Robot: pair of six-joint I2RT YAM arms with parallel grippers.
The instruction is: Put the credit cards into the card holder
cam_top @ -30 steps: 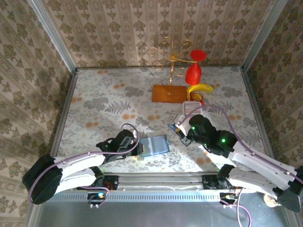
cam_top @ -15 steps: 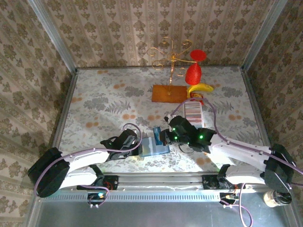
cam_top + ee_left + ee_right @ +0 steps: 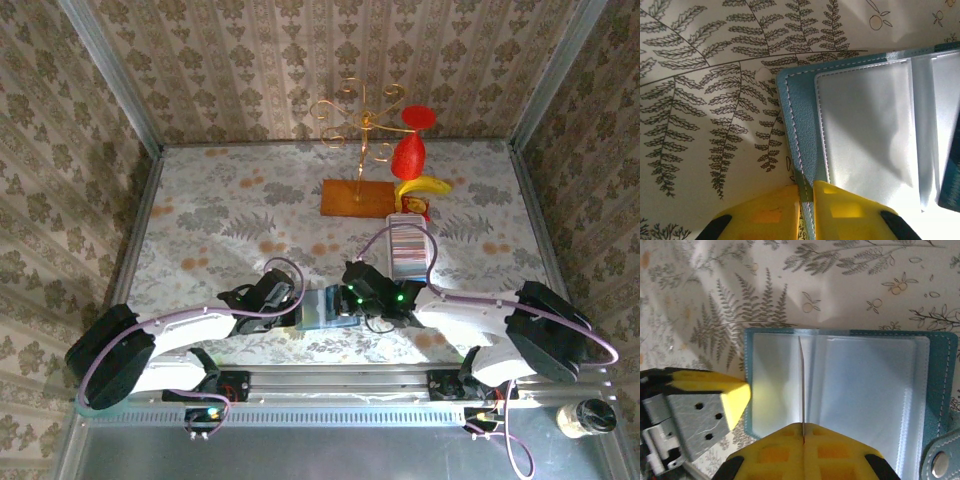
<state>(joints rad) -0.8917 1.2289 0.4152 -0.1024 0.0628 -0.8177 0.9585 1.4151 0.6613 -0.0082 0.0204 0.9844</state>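
We find the card holder lying open and flat on the table, close to the near edge and about midway along it, between the two arms. Its long axis runs roughly parallel to that near edge. The clear sleeves face up, and the teal cover shows as a border around them.

The left end effector is pinching the holder's stitched teal cover at the end nearer the table's left edge. One yellow finger sits on either side of that border. The clasp tab, with its snap, sits at the opposite end, toward the right edge.

The right end effector is pressed together on a single credit card. The card stands on edge over the sleeves, and from the wrist we see it only as a thin line. That line runs across the holder's short direction, close to the seam between two sleeves. We cannot tell whether the card's far edge has entered a sleeve.

The other credit cards stand in a long white tray farther back and toward the right edge.
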